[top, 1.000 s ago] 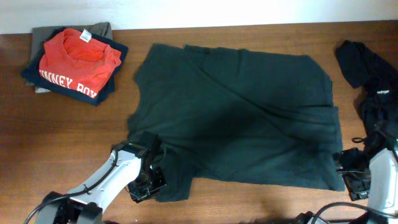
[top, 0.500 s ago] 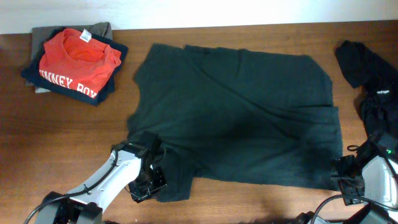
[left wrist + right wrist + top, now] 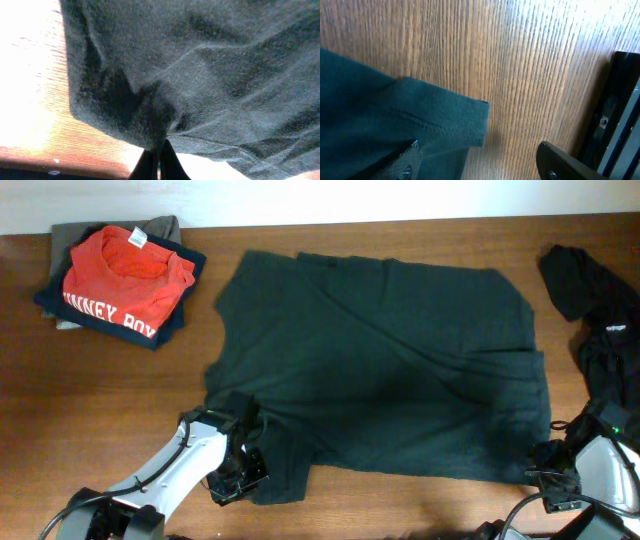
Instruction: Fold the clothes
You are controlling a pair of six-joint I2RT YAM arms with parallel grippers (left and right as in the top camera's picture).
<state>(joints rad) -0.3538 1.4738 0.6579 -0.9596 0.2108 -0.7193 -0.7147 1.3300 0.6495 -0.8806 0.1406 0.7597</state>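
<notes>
- Currently, the dark T-shirt (image 3: 380, 365) lies spread flat across the middle of the wooden tabletop (image 3: 110, 410). Its plain side faces up, and shallow creases run diagonally across the body.
- My left hand (image 3: 238, 472) sits at the near left corner of the dark T-shirt, where a sleeve reaches toward the front edge of the tabletop.
- In the left wrist view, my left hand (image 3: 159, 162) is closed tight. The two fingertips meet with a pinch of sleeve fabric between them, and the cloth bunches into folds just above the pinch.
- My right hand (image 3: 557, 472) sits at the near right corner of the dark T-shirt, at the hem.
- In the right wrist view, my right hand (image 3: 477, 162) stands wide. One finger is over the fabric and the other is well apart from it over bare wood. The stitched hem corner lies flat on the tabletop between them.
- A stack of folded garments (image 3: 120, 280) rests at the far left corner of the tabletop, well apart from the dark T-shirt. A red shirt with white lettering is on top, a navy piece is under it, and an olive-grey piece shows at the far edge.
- A heap of black garments (image 3: 590, 300) lies at the right edge of the tabletop, just beside the right side of the dark T-shirt. In the overhead view a narrow strip of wood separates the two.
</notes>
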